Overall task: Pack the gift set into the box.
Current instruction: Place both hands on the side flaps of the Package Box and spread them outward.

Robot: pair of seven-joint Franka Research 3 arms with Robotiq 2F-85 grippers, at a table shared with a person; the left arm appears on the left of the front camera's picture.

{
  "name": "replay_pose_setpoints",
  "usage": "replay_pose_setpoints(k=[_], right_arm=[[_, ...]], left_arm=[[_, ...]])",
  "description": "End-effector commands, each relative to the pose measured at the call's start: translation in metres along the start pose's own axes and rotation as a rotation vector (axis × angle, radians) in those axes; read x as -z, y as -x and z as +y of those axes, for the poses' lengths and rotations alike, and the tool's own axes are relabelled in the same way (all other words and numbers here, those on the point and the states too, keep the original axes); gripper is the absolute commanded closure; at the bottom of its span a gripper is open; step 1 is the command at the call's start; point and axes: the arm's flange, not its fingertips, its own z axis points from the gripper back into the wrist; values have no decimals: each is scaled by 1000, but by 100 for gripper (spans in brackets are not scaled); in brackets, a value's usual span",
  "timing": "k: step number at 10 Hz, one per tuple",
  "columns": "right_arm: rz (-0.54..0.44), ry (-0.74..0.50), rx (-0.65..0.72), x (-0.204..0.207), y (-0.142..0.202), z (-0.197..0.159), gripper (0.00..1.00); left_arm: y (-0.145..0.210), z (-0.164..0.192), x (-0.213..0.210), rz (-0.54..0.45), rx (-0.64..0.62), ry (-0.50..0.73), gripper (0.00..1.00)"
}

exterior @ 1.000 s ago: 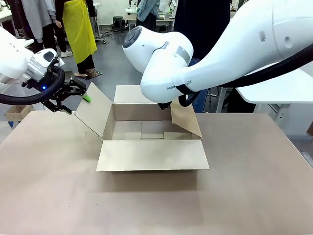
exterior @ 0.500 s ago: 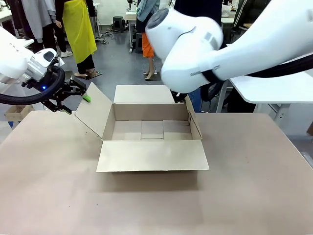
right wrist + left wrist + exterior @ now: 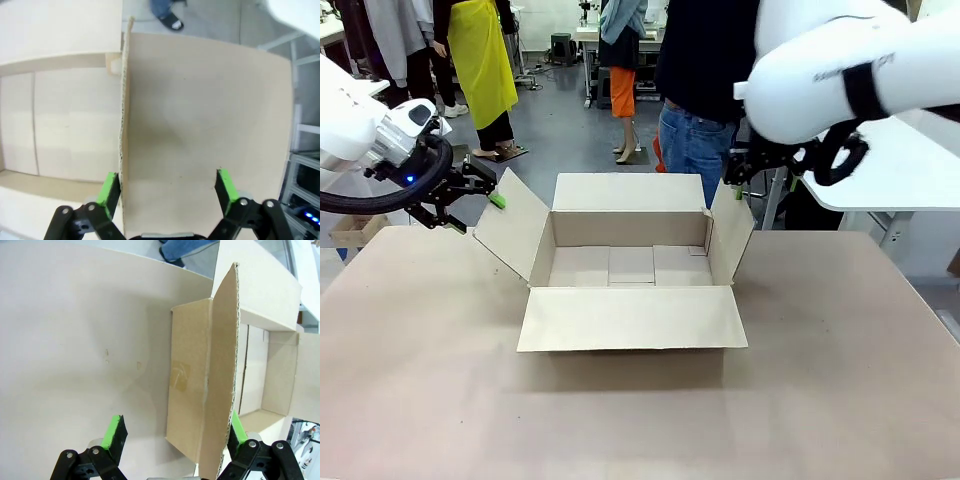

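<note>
Right tool (image 3: 167, 184) now out from over the box (image 3: 630, 229), wide astride its right flap (image 3: 732, 232); left tool (image 3: 174, 431) wide too.

The large plain brown corrugated cardboard box (image 3: 630, 228) looks matt and dry, with smooth faces and rough, wavy fluting along the cut flap edges. It stands on a wide table (image 3: 620, 420) whose pale grey-brown top is just as matt and paper-like, with a few faint marks. The white left arm (image 3: 340, 110) and white right arm (image 3: 790, 105) have smooth, glossy plastic shells, while the left gripper (image 3: 175, 432) and right gripper (image 3: 166, 190) are matt black links carrying dull, rubbery-looking bright green pads (image 3: 114, 431).
</note>
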Motion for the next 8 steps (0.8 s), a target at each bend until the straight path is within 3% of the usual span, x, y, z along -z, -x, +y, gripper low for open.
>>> replay_pose_setpoints(k=[1,3,5,6,8], right_arm=[[59,-148,11,25,7,-34,0],[75,-262,-12,58,8,-45,0],[46,-286,16,85,13,-50,0],[87,-229,16,62,8,-45,0],[87,-229,16,62,8,-45,0]], left_arm=[[1,-1,-3,0,-8,-11,0],[1,-1,-3,0,-8,-11,0],[1,-1,-3,0,-8,-11,0],[1,-1,-3,0,-8,-11,0],[1,-1,-3,0,-8,-11,0]])
